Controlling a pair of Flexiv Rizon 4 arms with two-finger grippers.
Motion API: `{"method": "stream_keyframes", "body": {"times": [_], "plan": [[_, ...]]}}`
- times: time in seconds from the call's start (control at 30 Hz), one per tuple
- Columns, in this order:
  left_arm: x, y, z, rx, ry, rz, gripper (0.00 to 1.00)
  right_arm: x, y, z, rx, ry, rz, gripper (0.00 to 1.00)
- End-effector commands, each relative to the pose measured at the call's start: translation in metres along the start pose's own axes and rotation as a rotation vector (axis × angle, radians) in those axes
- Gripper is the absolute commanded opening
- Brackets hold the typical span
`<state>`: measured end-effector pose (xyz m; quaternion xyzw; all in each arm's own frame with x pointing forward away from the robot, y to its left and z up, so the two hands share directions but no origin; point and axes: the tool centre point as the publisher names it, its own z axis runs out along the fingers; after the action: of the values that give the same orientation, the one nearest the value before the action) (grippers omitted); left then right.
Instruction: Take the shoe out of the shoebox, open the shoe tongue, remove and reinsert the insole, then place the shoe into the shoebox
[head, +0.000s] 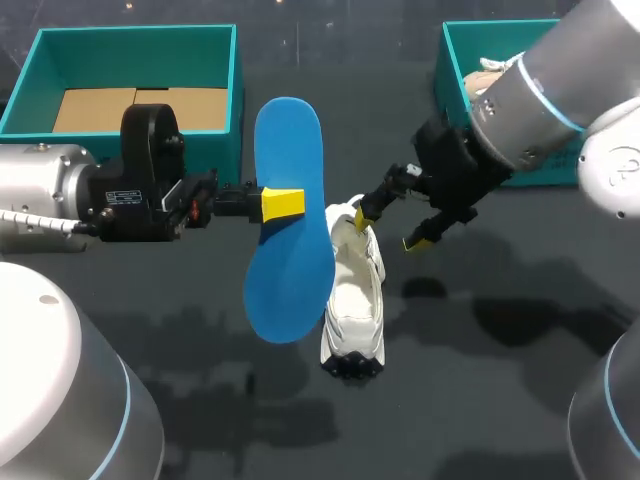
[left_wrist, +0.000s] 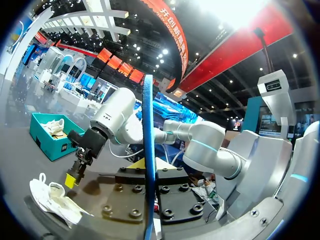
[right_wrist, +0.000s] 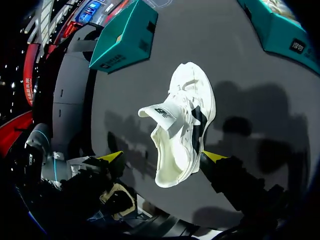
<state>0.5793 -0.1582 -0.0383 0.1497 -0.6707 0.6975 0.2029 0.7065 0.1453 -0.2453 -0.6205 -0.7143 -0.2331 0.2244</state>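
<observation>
A blue insole (head: 287, 225) hangs upright above the table, and my left gripper (head: 283, 203) is shut on its middle. In the left wrist view the insole (left_wrist: 148, 150) shows edge-on between the fingers. A white shoe (head: 353, 300) lies on the dark table just right of the insole, its tongue (right_wrist: 162, 112) lifted. My right gripper (head: 390, 229) hovers open over the shoe's heel end. In the right wrist view the shoe (right_wrist: 185, 115) lies under it, with one yellow fingertip (right_wrist: 112, 156) on either side of the heel opening. The left wrist view shows the shoe (left_wrist: 52, 200) and my right gripper (left_wrist: 74, 177) above it.
An open teal shoebox (head: 237, 90) with a cardboard floor stands at the back left. A second teal box (head: 452, 70) at the back right holds something pale, partly hidden by my right arm. Dark table surface lies in front of the shoe.
</observation>
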Motion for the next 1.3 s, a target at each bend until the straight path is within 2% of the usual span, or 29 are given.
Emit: {"method": "stream_keyframes", "body": {"times": [0.03,0.3,0.37,0.47,0.73,0.87,0.97,1.2,1.3], "plan": [[-0.002,0.001,0.002,0.003,0.002,0.0,0.0,-0.011,-0.015,-0.015,-0.026,0.115,-0.004,1.0],[-0.002,0.001,0.002,0.003,0.002,0.0,0.0,-0.011,-0.015,-0.015,-0.026,0.115,-0.004,1.0],[-0.002,0.001,0.002,0.003,0.002,0.0,0.0,-0.005,-0.009,-0.02,-0.045,0.123,0.002,1.0],[-0.002,0.001,0.002,0.003,0.002,0.0,0.0,0.005,-0.001,-0.029,-0.065,0.188,0.006,1.0],[-0.002,0.001,0.002,0.003,0.002,0.0,0.0,0.035,0.011,-0.049,-0.039,0.333,0.037,1.0],[-0.004,-0.002,0.003,0.01,0.019,0.13,0.0,0.044,0.014,-0.057,-0.048,0.387,0.064,1.0],[-0.007,-0.009,0.004,0.007,0.019,0.301,0.0,0.049,0.015,-0.06,-0.052,0.432,0.067,1.0],[-0.03,-0.025,0.006,-0.033,0.047,0.6,0.0,0.054,0.015,-0.065,-0.058,0.534,0.052,1.0],[-0.043,-0.029,0.006,-0.034,0.105,0.893,0.0,0.055,0.015,-0.065,-0.054,0.546,0.049,1.0]]}}
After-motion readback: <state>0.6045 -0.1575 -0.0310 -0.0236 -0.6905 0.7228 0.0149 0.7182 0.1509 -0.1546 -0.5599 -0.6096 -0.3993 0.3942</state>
